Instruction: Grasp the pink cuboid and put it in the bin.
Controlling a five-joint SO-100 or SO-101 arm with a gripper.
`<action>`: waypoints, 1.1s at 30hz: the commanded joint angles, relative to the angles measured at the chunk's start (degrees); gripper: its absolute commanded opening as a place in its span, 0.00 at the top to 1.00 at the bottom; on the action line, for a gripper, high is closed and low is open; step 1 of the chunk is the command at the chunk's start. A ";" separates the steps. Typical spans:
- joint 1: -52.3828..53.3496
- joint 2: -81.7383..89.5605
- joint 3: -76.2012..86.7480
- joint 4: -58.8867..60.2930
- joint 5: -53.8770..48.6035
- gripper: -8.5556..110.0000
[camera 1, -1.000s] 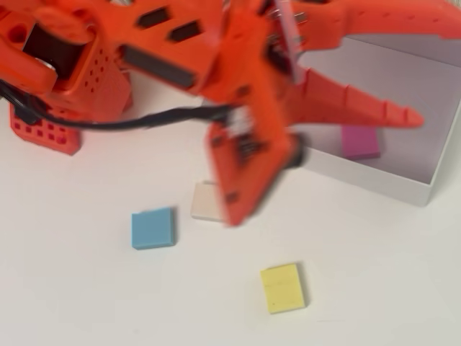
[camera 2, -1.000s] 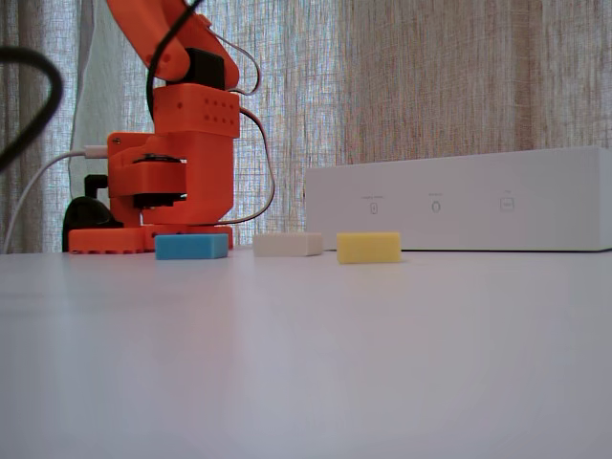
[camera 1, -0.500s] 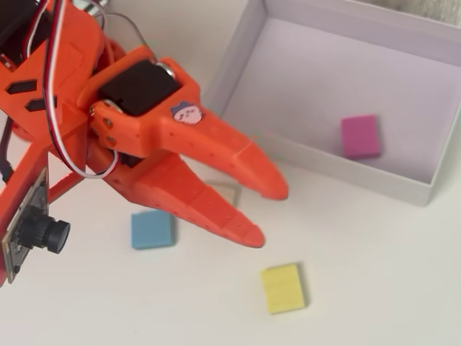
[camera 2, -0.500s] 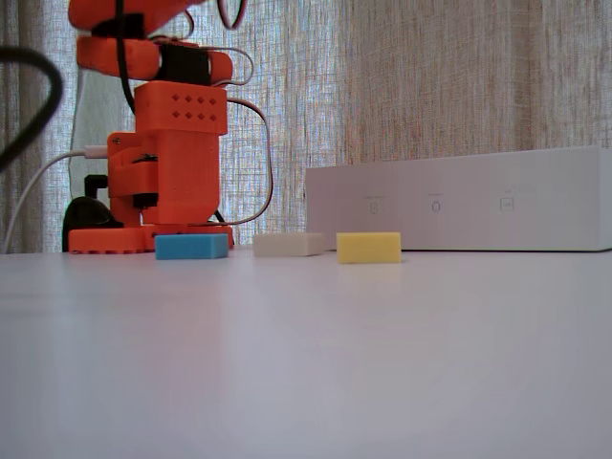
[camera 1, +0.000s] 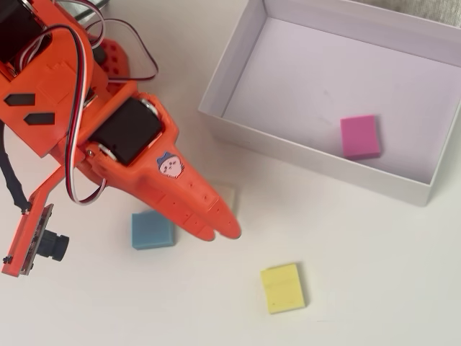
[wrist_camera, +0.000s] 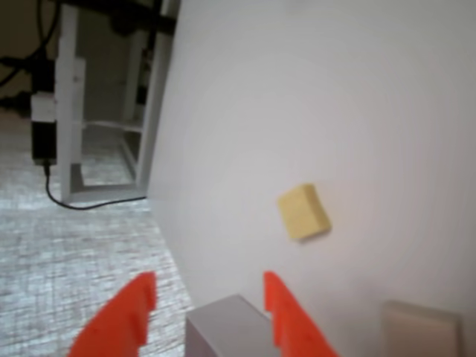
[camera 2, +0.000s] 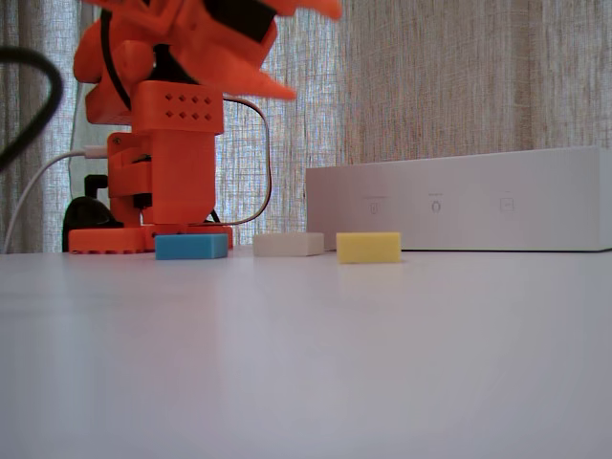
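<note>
Pink cuboid (camera 1: 360,136) lies inside the bin (camera 1: 238,50).
Arm's fingers (wrist_camera: 286,312) held apart and empty above the desk (camera 1: 374,274), near the cream block (camera 1: 283,287).

The white bench (camera 1: 374,288) carries the bin (camera 1: 238,58), a blue block (camera 1: 152,231), a yellow block (camera 1: 282,287), a cream block (camera 2: 287,245) and the arm's orange base (camera 2: 143,237).

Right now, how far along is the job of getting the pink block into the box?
It looks done: the pink cuboid lies flat on the floor of the bin. Nothing is in hand; in the wrist view the gripper is open and empty, held above the table. The yellow block remains outside, and nothing looks left to do.
</note>
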 commanded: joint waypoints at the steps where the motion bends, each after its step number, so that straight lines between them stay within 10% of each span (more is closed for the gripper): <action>1: 0.00 1.32 0.18 3.87 1.49 0.78; 17: -1.23 3.60 0.88 13.97 3.34 1.00; 33: -0.88 3.60 0.88 13.97 3.60 1.00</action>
